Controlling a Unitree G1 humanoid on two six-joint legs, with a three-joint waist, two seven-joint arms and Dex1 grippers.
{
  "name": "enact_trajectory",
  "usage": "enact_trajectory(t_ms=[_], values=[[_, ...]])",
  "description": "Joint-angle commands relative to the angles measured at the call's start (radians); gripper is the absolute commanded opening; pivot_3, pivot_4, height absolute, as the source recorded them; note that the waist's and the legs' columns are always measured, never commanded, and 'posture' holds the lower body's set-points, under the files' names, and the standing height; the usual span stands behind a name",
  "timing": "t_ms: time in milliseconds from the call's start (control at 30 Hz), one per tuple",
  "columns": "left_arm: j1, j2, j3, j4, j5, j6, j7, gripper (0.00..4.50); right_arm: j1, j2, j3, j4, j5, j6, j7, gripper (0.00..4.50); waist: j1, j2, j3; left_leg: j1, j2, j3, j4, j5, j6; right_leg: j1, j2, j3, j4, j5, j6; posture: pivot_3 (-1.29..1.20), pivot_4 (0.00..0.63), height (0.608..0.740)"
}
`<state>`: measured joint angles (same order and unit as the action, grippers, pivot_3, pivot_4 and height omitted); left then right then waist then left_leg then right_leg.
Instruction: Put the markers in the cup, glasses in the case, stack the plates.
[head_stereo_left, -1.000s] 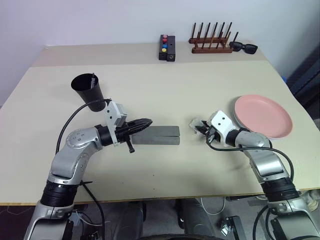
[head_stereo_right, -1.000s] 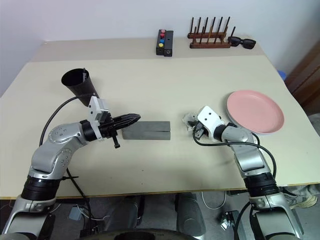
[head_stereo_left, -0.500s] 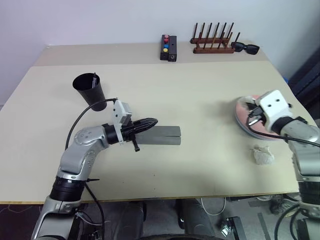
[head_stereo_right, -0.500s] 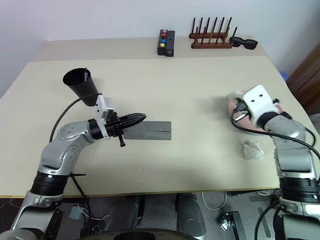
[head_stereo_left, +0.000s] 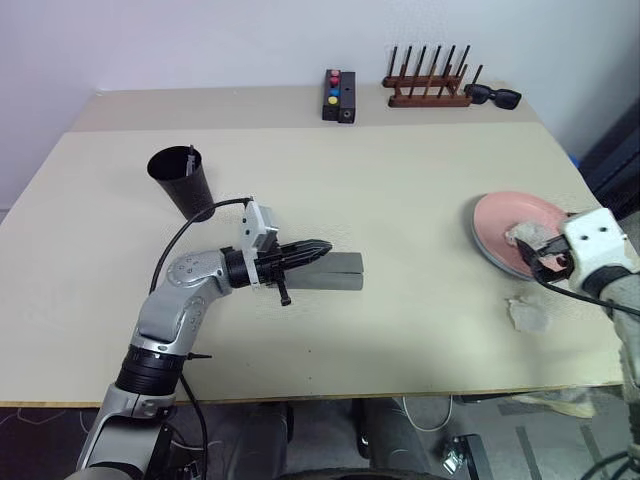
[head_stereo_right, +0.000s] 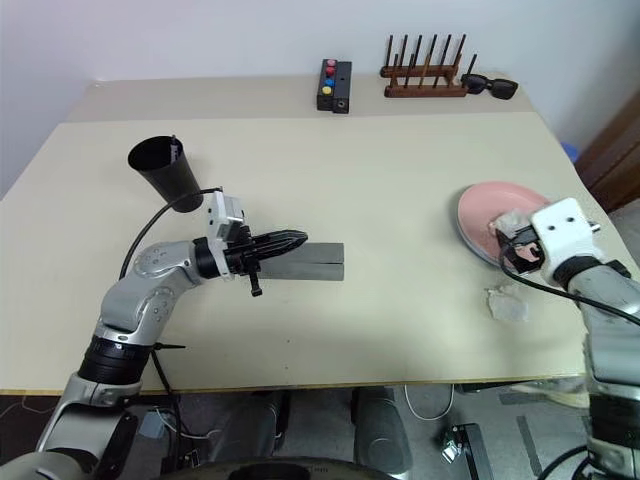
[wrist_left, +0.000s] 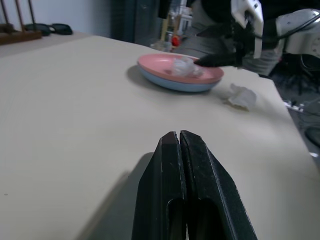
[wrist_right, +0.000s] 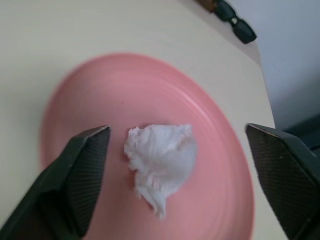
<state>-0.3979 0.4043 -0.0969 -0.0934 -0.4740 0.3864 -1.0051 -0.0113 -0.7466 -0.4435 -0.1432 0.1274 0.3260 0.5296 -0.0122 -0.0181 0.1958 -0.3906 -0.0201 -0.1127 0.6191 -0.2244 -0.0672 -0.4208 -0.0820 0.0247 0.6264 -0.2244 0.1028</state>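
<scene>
Plates (wrist_left: 180, 75) look stacked, pink on blue; my right tool (wrist_right: 175, 150) gapes empty over a tissue wad (wrist_right: 161, 161). Left tool (wrist_left: 181, 145), pinched shut and empty, rests by the closed case (head_stereo_left: 325, 272); I'd go to the other wad, on the table, next.

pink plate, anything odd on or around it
A crumpled white wad lies on the pink plate, between the right gripper's open fingers. A second wad lies on the table beside the plates.
</scene>
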Motion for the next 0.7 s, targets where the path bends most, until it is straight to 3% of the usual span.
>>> enact_trajectory(t_ms=[33, 200, 433, 533, 700], values=[[-0.019, -0.006, -0.031, -0.026, -0.024, 0.003, -0.048, 0.00, 0.186, 0.025, -0.112, -0.187, 0.181, 0.042, 0.159, 4.45, 0.002, 0.000, 0.000, 0.000, 0.000, 0.000, 0.000, 0.000, 0.000, 0.000, 0.000, 0.000, 0.000, 0.000, 0.000, 0.00, 0.150, 0.740], [-0.034, -0.029, -0.065, -0.014, -0.021, -0.002, -0.074, 0.00, 0.381, 0.047, -0.160, -0.258, 0.250, 0.074, 0.224, 4.45, -0.005, 0.001, 0.000, 0.001, 0.000, 0.001, 0.001, -0.001, 0.001, 0.002, 0.000, 0.000, -0.002, -0.002, 0.004, 0.00, 0.150, 0.740], [-0.038, -0.042, -0.078, -0.009, -0.016, -0.006, -0.079, 0.00, 0.428, 0.048, -0.083, -0.204, 0.163, 0.064, 0.178, 4.45, -0.002, 0.001, 0.000, 0.001, 0.001, 0.001, 0.004, -0.001, 0.002, 0.004, 0.000, -0.001, -0.004, -0.002, 0.003, 0.00, 0.150, 0.740], [-0.033, -0.036, -0.073, -0.009, -0.014, -0.009, -0.079, 0.00, 0.394, 0.048, -0.067, -0.175, 0.143, 0.056, 0.149, 3.65, 0.000, 0.001, 0.000, 0.000, 0.001, 0.001, 0.003, -0.002, 0.002, 0.005, 0.000, -0.001, -0.007, -0.002, 0.003, 0.00, 0.150, 0.740], [-0.021, -0.030, -0.063, -0.019, -0.013, -0.007, -0.064, 0.00, 0.367, 0.035, -0.054, -0.141, 0.130, 0.039, 0.154, 1.16, 0.002, 0.001, 0.000, 0.000, 0.000, 0.000, 0.003, -0.002, 0.003, 0.007, 0.000, -0.001, -0.009, -0.002, 0.003, 0.00, 0.150, 0.740]])
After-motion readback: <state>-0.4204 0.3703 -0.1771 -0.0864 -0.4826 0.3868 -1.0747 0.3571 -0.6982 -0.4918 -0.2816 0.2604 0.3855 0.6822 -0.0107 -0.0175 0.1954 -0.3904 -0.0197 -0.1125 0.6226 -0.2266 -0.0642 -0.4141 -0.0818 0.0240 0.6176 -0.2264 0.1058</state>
